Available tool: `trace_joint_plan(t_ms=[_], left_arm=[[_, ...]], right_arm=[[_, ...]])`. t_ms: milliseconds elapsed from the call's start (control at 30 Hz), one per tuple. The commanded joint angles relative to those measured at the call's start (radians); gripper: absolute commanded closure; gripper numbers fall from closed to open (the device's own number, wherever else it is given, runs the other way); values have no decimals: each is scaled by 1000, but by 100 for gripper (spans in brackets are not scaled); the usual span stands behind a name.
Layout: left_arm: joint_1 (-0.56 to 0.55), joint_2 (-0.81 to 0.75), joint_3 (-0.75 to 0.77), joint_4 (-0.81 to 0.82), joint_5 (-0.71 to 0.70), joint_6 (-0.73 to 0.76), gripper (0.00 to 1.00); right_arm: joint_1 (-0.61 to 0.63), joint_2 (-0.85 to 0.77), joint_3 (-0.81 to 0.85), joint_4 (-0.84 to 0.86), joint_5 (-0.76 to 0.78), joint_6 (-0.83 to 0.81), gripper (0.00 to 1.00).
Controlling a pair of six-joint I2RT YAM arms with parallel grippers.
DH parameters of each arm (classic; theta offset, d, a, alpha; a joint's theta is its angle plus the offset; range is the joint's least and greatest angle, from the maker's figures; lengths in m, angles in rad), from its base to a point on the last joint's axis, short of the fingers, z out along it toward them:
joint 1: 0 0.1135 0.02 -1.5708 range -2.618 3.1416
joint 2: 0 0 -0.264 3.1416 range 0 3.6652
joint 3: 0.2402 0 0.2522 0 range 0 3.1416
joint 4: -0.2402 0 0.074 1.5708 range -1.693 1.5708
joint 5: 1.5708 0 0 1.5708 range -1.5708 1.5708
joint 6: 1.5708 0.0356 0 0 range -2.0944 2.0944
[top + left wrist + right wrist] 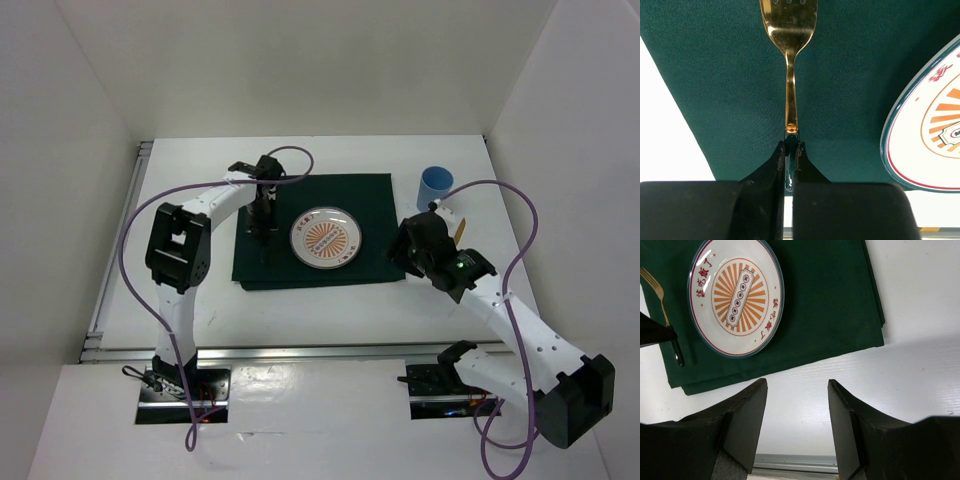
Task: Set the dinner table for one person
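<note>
White walls (60, 150) enclose the white, rail-edged worktop (300, 315), which carries the green cloth (370, 200). On the cloth's left part, the left end effector (791, 150) is clamped on the handle of a gold fork (790, 75). Mid-cloth, a plate (326, 239) bears red Chinese characters. Right of the cloth, the right end effector (797, 390) stands half open, empty.

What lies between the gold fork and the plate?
Only bare green cloth separates the fork and plate, seen in the left wrist view.

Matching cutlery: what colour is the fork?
The fork is gold, handle dark; best in the left wrist view.
</note>
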Motion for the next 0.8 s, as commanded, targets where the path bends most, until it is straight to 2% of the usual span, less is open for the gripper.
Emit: trace_joint_plan(t_ms=[0,333,600,633,667,733,767], left_arm=[[-15,22,34,-21,-43,-47,100],[-15,73,46,-21,-78,-67,100],[-15,103,72,-30,-52,-49,100],[-15,103,72,-18,-41,-35,81],[-15,103,72,-17,-32,-35,47],[-15,83,63,-17,-32,-26,28],[-15,83,63,-17,-32,-26,24]], right_arm=[[-5,-3,-14,-2,31,11,40],[-5,15,-14,7,31,2,40],[-5,15,-23,7,21,1,40],[-5,15,-23,7,21,1,35],[-5,15,-23,7,21,1,33],[-5,15,-23,-2,21,1,33],[-5,15,-23,-14,30,14,33]])
